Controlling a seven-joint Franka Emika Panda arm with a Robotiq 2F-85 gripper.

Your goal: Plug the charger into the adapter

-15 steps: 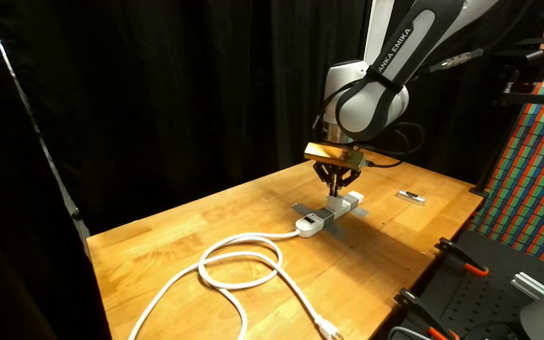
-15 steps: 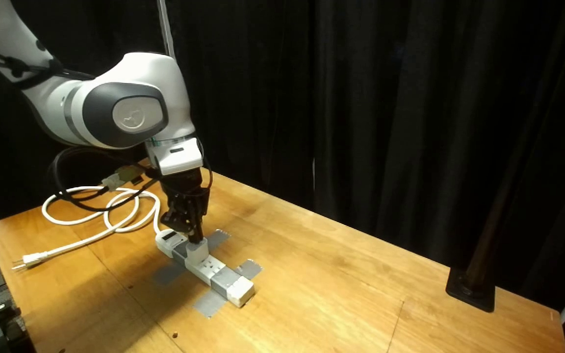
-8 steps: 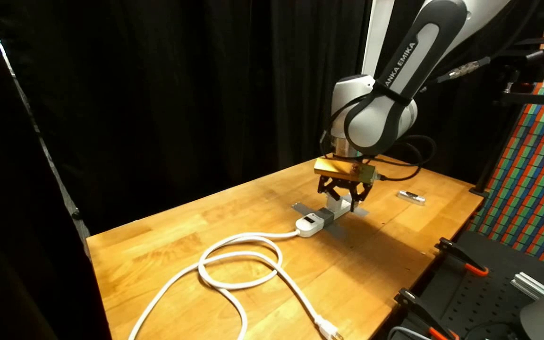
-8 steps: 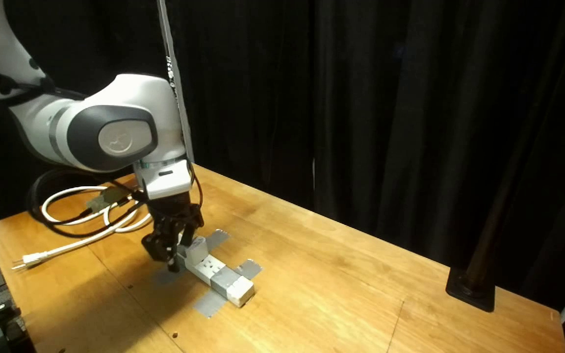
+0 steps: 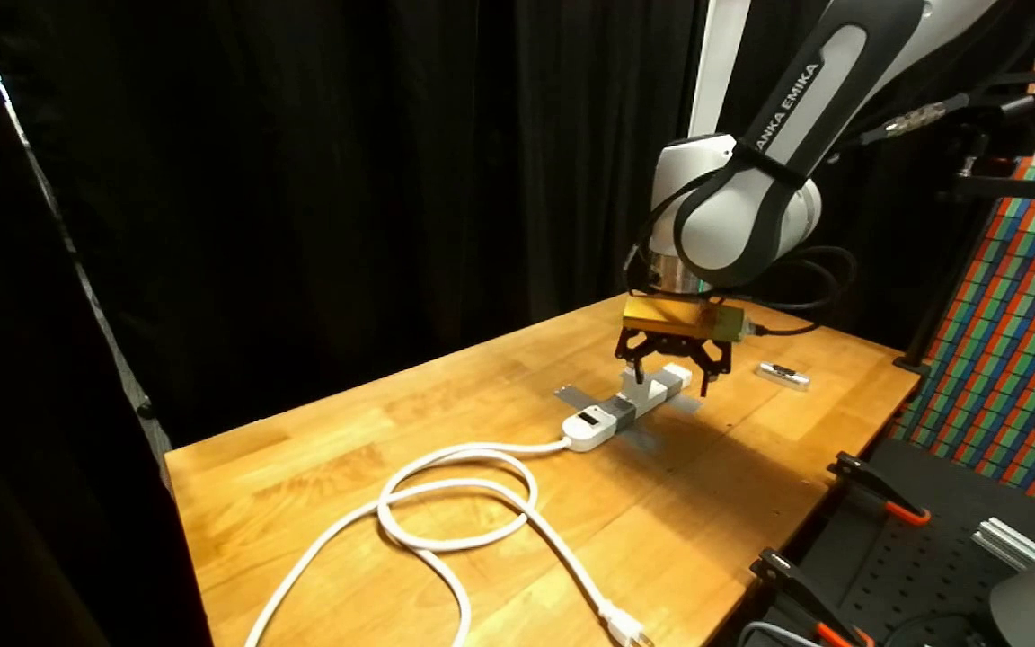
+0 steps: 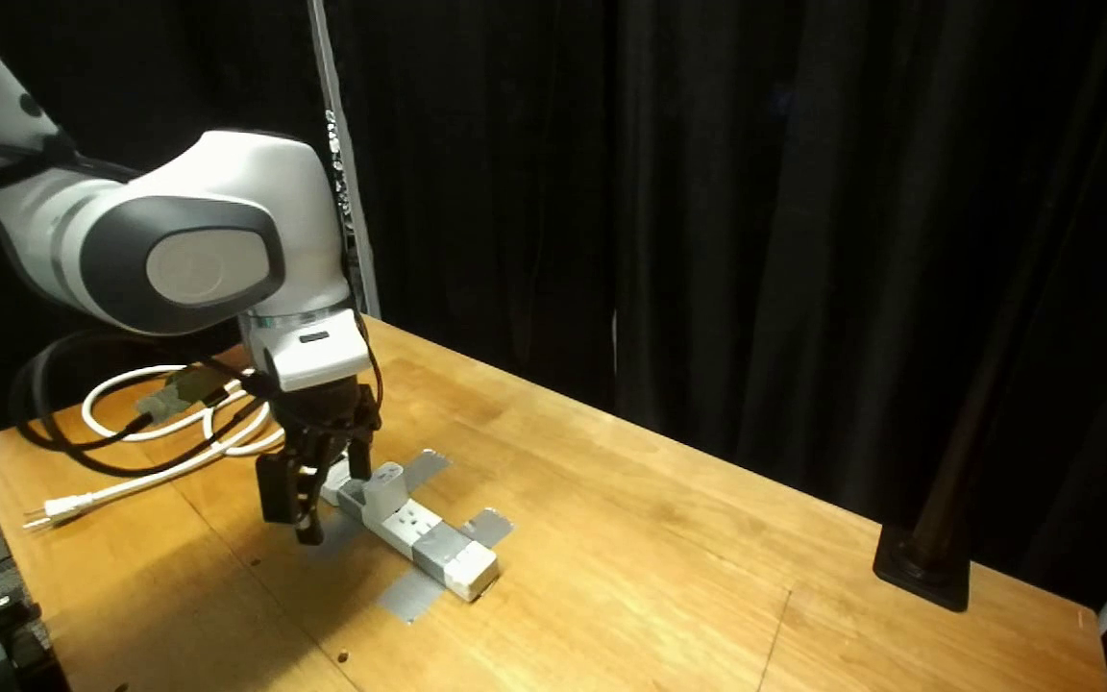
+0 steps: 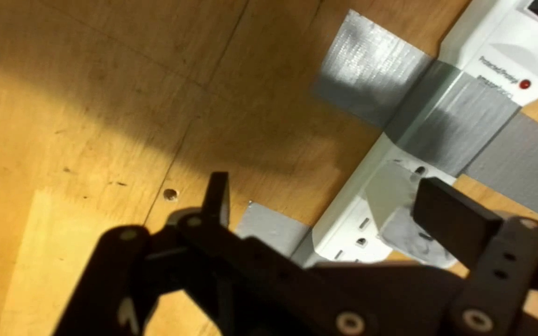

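Observation:
The charger (image 6: pixel 384 492), a small white block, stands upright on the white adapter (image 6: pixel 416 524) in both exterior views. Its base meets the strip's socket face near the display end; how deep its prongs sit is hidden. My gripper (image 7: pixel 325 193) is open with its fingers spread wide and nothing held. In the wrist view one of the fingers (image 7: pixel 456 219) overlaps the charger's top (image 7: pixel 402 228); whether they touch I cannot tell. The opposite finger hangs over bare wood beside the strip. Seen in an exterior view, the gripper (image 5: pixel 672 379) sits above and to the right of the charger.
Grey tape (image 6: pixel 411 596) fixes the strip to the wooden table (image 6: pixel 611 577). A white cable (image 5: pixel 473 544) loops over the table. A small white and dark object (image 5: pixel 782 375) lies farther off, and clamps (image 5: pixel 877 490) grip the table edge. A black stand base (image 6: pixel 923 572) sits near another edge.
A second ago the fingers were together on top of the charger. They have opened wide, and the arm has dipped, then risen slightly and shifted sideways. The charger still stands on the strip.

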